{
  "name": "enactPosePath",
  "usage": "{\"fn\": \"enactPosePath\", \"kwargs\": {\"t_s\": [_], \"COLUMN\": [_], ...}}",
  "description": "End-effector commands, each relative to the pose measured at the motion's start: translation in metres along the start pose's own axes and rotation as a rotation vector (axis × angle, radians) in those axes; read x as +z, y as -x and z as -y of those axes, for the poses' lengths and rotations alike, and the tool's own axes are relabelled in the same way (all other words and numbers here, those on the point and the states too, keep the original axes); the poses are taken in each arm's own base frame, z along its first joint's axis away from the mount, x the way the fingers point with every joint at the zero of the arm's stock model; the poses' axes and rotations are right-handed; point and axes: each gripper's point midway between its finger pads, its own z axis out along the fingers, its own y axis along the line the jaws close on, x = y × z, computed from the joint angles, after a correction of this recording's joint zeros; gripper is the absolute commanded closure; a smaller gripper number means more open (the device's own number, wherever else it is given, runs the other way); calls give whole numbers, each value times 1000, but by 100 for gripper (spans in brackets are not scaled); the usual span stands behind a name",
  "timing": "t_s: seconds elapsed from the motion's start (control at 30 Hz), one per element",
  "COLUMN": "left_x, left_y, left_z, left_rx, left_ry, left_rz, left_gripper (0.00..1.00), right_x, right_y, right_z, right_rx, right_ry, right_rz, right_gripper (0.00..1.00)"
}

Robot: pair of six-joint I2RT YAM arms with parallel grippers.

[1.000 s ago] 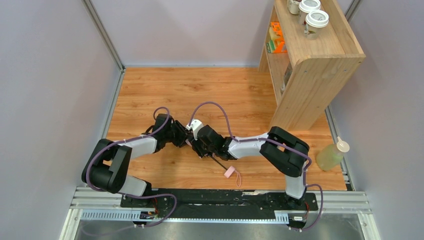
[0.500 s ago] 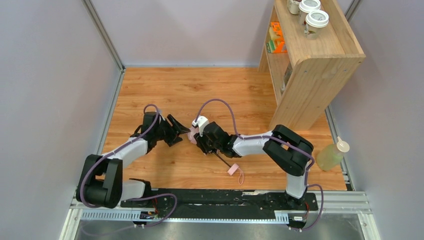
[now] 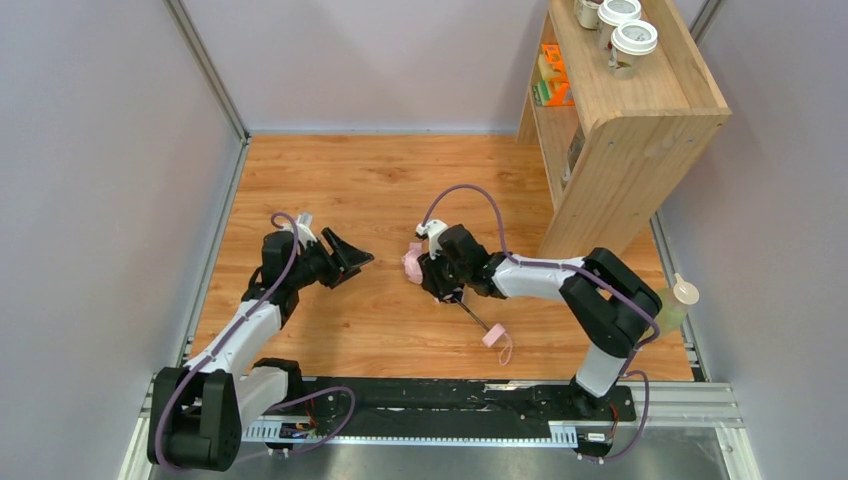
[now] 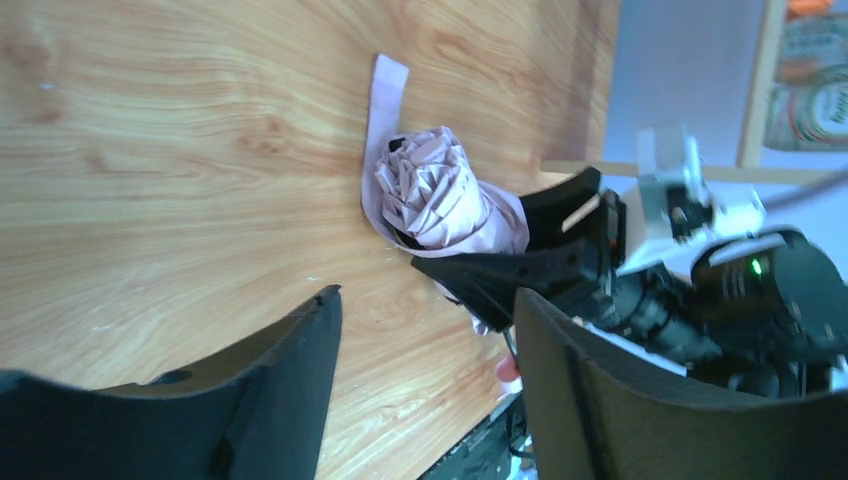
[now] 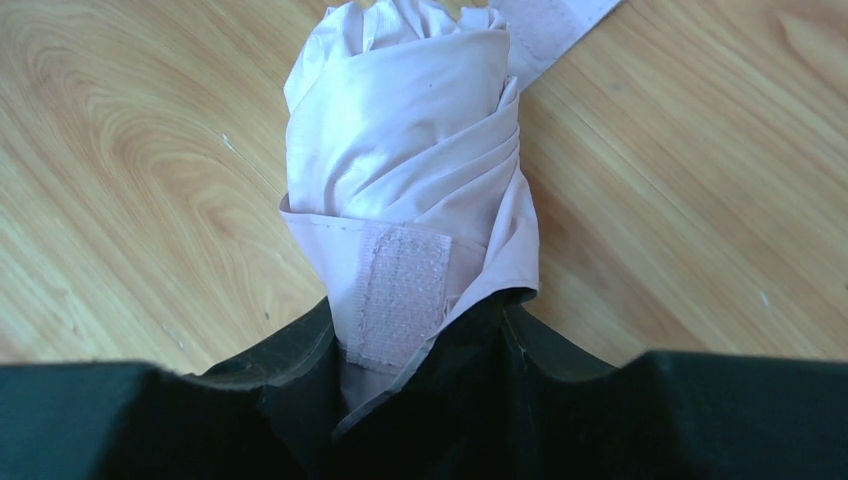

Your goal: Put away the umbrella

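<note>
The umbrella [image 3: 411, 265] lies folded on the wooden floor, its pale pink canopy [image 5: 410, 150] rolled into a bundle with a velcro strap [image 5: 400, 290] hanging loose. My right gripper [image 3: 428, 270] is shut on the canopy's lower end [image 4: 440, 195]; the black fingers [image 5: 290, 370] pinch the fabric from both sides. A thin black shaft runs from there to the small pink handle [image 3: 493, 336] and its wrist loop [image 3: 505, 350]. My left gripper [image 3: 347, 257] stands open to the left of the canopy, apart from it, with nothing between its fingers [image 4: 290, 370].
A wooden shelf unit [image 3: 620, 130] stands at the back right, with lidded cups [image 3: 630, 35] on top and orange items [image 3: 552, 75] inside. A bottle of yellowish liquid [image 3: 665, 310] sits by the right wall. Grey walls close in the floor on three sides.
My left gripper has opened and drawn back to the left, away from the umbrella. My right gripper has carried the umbrella to the right, handle and loop trailing along.
</note>
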Motion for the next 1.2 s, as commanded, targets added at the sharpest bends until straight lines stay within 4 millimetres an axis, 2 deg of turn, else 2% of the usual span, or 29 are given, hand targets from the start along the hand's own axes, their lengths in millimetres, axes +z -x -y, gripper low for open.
{"fn": "enactPosePath", "kwargs": {"t_s": [0.0,0.13,0.27,0.37,0.4,0.6,0.63,0.77,1.0,1.07,1.13,1.17], "left_x": [-5,-2,-9,-14,-12,-15,-18,-14,-2,-2,-3,-3], "left_y": [-4,-23,-28,-27,-31,-43,-48,-66,-83,-87,-92,-94], "left_z": [48,87,116,129,126,150,160,162,144,144,144,144], "left_rx": [157,300,406,453,460,555,576,594,592,595,596,598], "left_ry": [-234,-360,-443,-470,-455,-515,-557,-589,-559,-567,-580,-583], "left_rz": [-12,-65,-31,-23,-42,-63,-78,-152,-225,-240,-256,-261], "left_gripper": [26,25,27,27,25,22,22,22,24,31,41,50], "right_x": [-36,-64,-99,-119,-126,-161,-165,-180,-205,-210,-214,-215], "right_y": [19,42,69,83,89,115,116,128,143,146,149,150], "right_z": [-8,-9,-8,-8,-8,-26,-27,-32,-41,-42,-44,-45], "right_rx": [85,113,139,163,173,188,193,210,207,207,207,211], "right_ry": [125,186,186,201,202,291,298,347,415,422,436,442], "right_rz": [-35,-12,31,56,67,127,126,158,196,205,209,211], "right_gripper": [100,100,100,100,100,100,100,100,100,100,100,100]}}
